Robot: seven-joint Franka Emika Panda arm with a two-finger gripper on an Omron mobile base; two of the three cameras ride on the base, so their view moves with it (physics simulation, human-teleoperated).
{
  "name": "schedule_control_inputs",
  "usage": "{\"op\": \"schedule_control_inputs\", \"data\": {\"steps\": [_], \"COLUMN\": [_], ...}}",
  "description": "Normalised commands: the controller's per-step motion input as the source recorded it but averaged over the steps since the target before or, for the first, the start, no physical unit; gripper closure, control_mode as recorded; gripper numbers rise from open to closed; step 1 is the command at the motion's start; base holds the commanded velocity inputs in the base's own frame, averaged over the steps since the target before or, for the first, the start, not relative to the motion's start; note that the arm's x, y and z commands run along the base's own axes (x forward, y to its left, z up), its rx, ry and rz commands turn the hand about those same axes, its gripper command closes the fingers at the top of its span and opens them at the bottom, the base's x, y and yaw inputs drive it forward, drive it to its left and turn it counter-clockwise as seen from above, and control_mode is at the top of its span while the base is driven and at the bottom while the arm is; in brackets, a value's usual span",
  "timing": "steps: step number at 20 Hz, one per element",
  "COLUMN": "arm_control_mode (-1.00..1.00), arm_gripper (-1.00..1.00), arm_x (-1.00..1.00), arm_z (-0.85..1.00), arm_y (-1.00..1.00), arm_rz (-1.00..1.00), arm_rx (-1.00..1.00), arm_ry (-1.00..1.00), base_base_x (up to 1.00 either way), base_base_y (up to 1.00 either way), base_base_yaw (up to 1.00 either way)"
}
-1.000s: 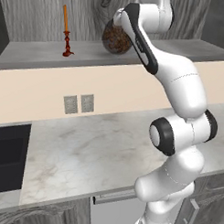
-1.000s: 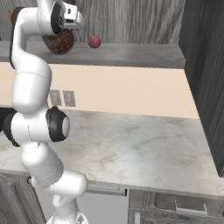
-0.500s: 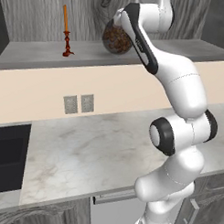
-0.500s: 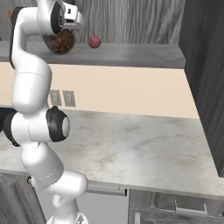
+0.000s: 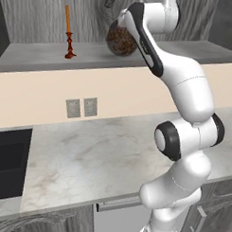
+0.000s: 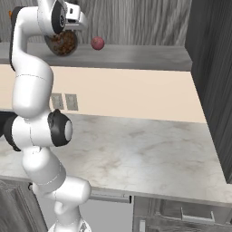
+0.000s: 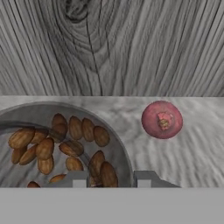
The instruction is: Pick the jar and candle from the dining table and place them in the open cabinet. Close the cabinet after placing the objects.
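The jar [image 5: 119,41] [image 6: 61,44], clear glass with brown nuts inside, is at the level of the cabinet shelf [image 5: 34,56], in front of the grey wood-grain back wall. My gripper [image 7: 111,179] comes down on it from above, shut on the jar [image 7: 57,144] at its right rim. Whether its base touches the shelf I cannot tell. The candle [image 5: 68,33], orange in a dark red holder, stands upright on the same shelf to the left of the jar. The dining table is out of view.
A small red onion [image 6: 97,43] [image 7: 162,119] lies on the shelf just right of the jar. A tall grey cabinet door [image 6: 210,72] stands at the far right. Below are a marble counter [image 5: 97,155], wall outlets [image 5: 81,107] and a black sink [image 5: 7,166].
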Motion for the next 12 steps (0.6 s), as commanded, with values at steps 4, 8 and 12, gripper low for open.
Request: {"op": "schedule_control_inputs", "data": {"steps": [4, 8, 12], "arm_control_mode": [-1.00, -1.00, -1.00], "arm_gripper": [-1.00, -1.00, -1.00], "arm_x": [0.00, 0.00, 0.00], "arm_z": [0.00, 0.00, 0.00], "arm_y": [0.00, 0.00, 0.00], "arm_rz": [0.00, 0.00, 0.00], "arm_rx": [0.00, 0.00, 0.00], "arm_ry": [0.00, 0.00, 0.00], "base_base_x": [0.00, 0.00, 0.00], "base_base_y": [0.00, 0.00, 0.00], "base_base_yaw": [0.00, 0.00, 0.00]}}
